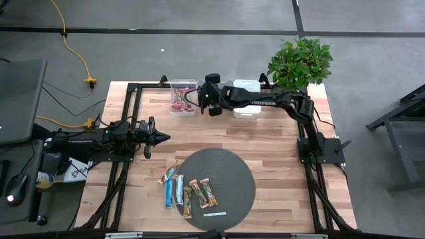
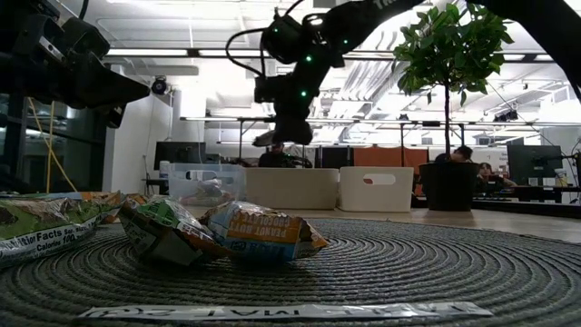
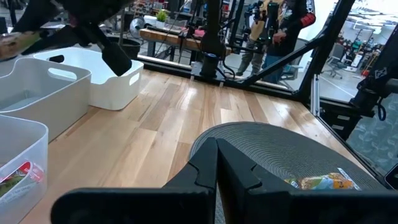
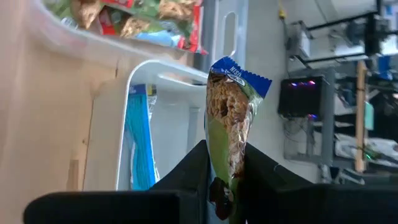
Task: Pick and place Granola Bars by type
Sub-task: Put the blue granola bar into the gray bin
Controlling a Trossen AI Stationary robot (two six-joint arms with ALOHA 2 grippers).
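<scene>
Several granola bars (image 1: 184,190) in blue and brown-orange-green wrappers lie flat on the left part of a round grey woven mat (image 1: 229,169); the low view shows them (image 2: 261,233) up close. My right gripper (image 1: 198,99) hangs above the bins at the table's far edge, shut on one green-brown granola bar (image 4: 229,118) with a blue end. Below it are a clear bin (image 1: 182,97) holding red-wrapped bars and a white bin (image 4: 155,124) holding blue bars. My left gripper (image 1: 162,137) waits shut at the table's left side, holding nothing. My right gripper pinches the bar between its two fingers at one end (image 4: 227,177). The rest of the bar sticks out past the fingertips, its blue crimped end (image 4: 241,76) farthest away. The fingers slant down from the table's right side. The bar is lifted clear above the bins.
A second white bin (image 1: 247,105) stands to the right of the others. A potted plant (image 1: 300,61) is at the far right corner. A thin white label strip (image 1: 214,214) lies on the mat's near edge. Bare wood lies between the mat and the bins.
</scene>
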